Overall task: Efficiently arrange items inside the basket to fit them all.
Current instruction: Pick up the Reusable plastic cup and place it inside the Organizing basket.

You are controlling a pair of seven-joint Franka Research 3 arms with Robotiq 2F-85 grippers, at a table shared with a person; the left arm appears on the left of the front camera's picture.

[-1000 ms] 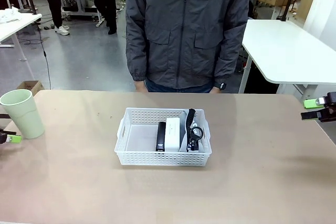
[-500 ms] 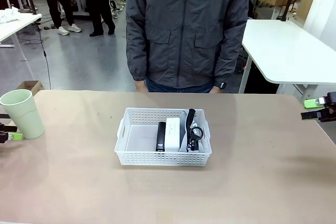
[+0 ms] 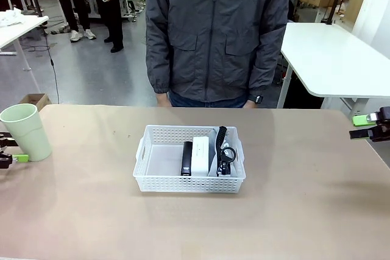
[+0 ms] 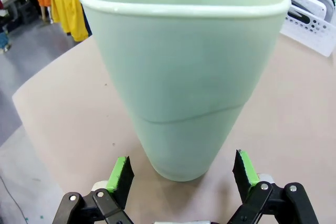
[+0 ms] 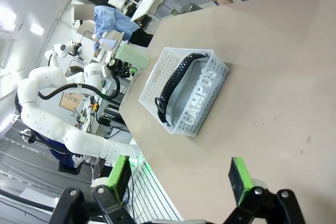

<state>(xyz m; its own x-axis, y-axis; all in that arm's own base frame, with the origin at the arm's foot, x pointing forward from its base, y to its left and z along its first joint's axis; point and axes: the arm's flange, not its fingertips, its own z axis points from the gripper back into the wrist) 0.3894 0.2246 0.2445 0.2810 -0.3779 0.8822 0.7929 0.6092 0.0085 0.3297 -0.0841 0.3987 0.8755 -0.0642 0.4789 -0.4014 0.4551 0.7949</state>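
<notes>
Left gripper (image 3: 11,154), front view: you find it at the table's far left edge, black with green pads, one green pad tip showing just beside the base of the pale green tapered plastic cup (image 3: 25,131), which stands upright on the tan tabletop (image 3: 292,199). You see the right gripper (image 3: 369,126) at the far right edge, above the table, jaws spread and nothing between them. At table centre sits the white rectangular plastic basket (image 3: 189,159) with lattice sides and cut-out handles. Inside it, right of centre, you have a black stapler (image 3: 186,158) lying lengthwise, a small white box (image 3: 200,153) just beside it on its right, and a grey pouch with a black strap (image 3: 223,148) against the right wall. The basket's left half is bare floor. A person in a grey zip jacket (image 3: 216,31) stands at the far side.

Left wrist view: your left gripper (image 4: 182,177) stands open, its green pads (image 4: 119,174) flanking the foot of the pale green cup (image 4: 181,72) with a gap on each side; the cup rests on the table. A corner of the white basket (image 4: 311,22) shows at upper right.

Right wrist view: your right gripper (image 5: 180,178) is open wide and empty over bare tabletop. Well apart from it lies the basket (image 5: 184,95), the grey pouch with white lettering (image 5: 200,92) against its near wall, the black strap (image 5: 173,88) curving along it. Beyond the basket you can make out the green cup (image 5: 132,56) and the white left arm (image 5: 68,103).
</notes>
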